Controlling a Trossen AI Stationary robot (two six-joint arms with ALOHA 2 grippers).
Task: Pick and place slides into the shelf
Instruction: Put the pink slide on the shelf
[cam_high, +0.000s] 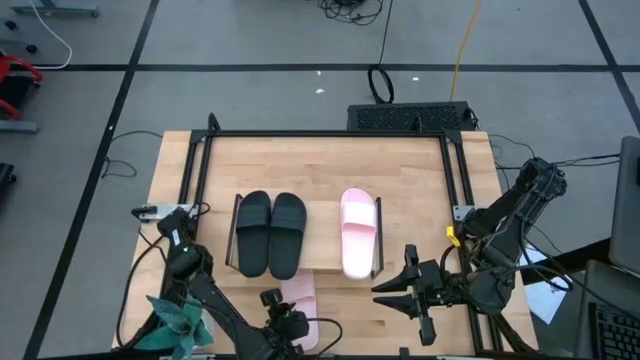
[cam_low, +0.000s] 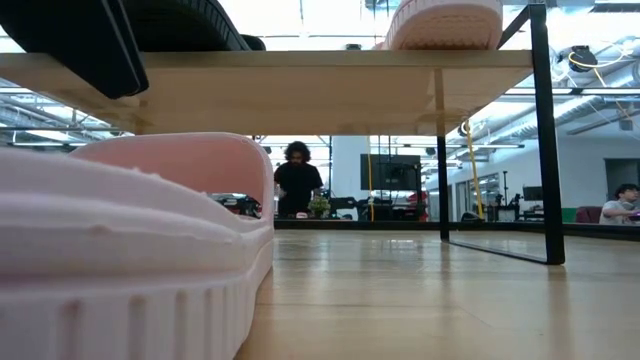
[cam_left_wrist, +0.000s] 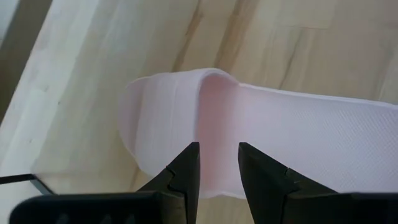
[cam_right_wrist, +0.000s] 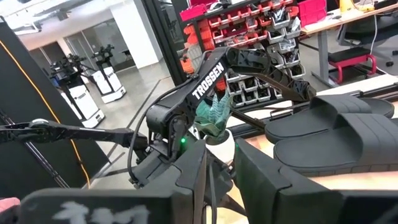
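- The table (cam_high: 400, 175) is a pale butcher-block top, edged inside by black rails; grey floor crossed by dark tape lines lies all around it.
- The shelf (cam_high: 320, 255) sits at the table's middle, a light board on a thin black frame.
- On the shelf stand the two black slides (cam_high: 270, 233), side by side at its left end, and one pink slide (cam_high: 358, 232) at its right end, with bare board between them.
- The second pink slide (cam_high: 299, 295) lies on the table just in front of the shelf, near the table's front edge.
- The left claw (cam_left_wrist: 217, 163) hovers over that slide's strap end, fingers a narrow gap apart, clasping nothing.
- The right claw (cam_high: 395, 292) waits in front of the shelf's right end, fingers slightly apart, empty.
- Beyond the shelf, at table height, a person (cam_low: 296, 180) in dark clothes stands in a bright workshop; another sits at far right.
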